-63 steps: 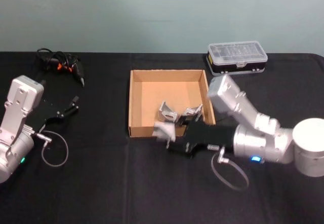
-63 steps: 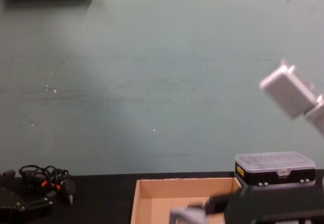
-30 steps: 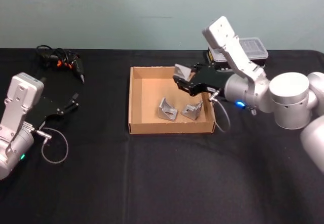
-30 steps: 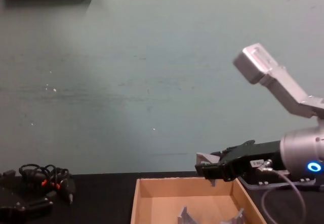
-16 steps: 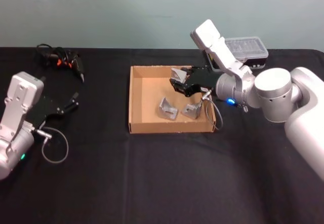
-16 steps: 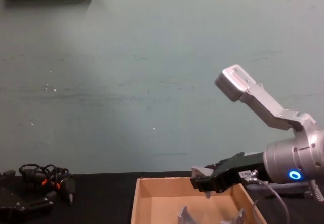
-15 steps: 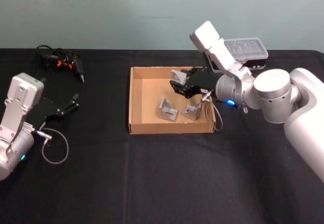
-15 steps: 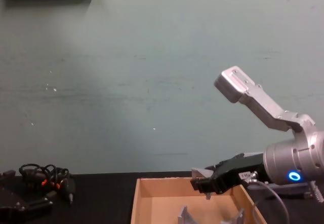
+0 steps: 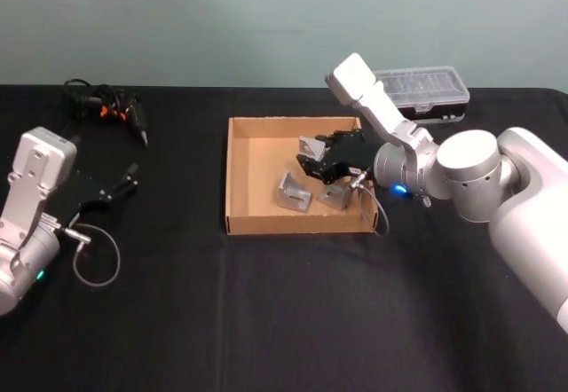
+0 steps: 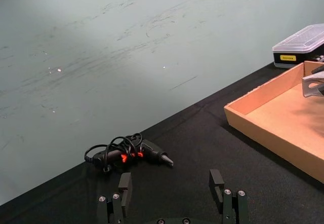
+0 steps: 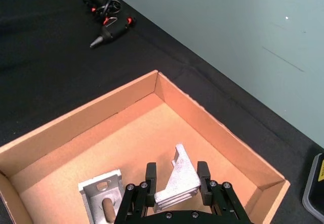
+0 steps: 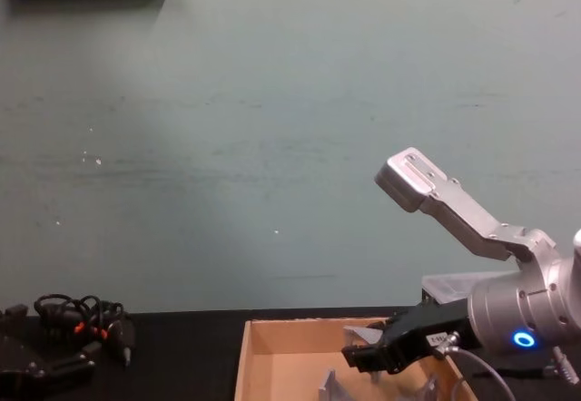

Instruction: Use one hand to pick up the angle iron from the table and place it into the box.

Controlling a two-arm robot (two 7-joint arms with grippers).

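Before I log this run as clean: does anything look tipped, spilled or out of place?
Nothing stands out. The right gripper holds an angle iron over the box, where two more lie. The left gripper is parked.

The right arm reaches in from the right, its grey wrist angled up and back, and the right gripper [image 9: 316,163] points left with its black fingers [image 11: 151,175] closed on a metal piece. The left arm sits parked at far left, left gripper [image 10: 172,196] spread wide.
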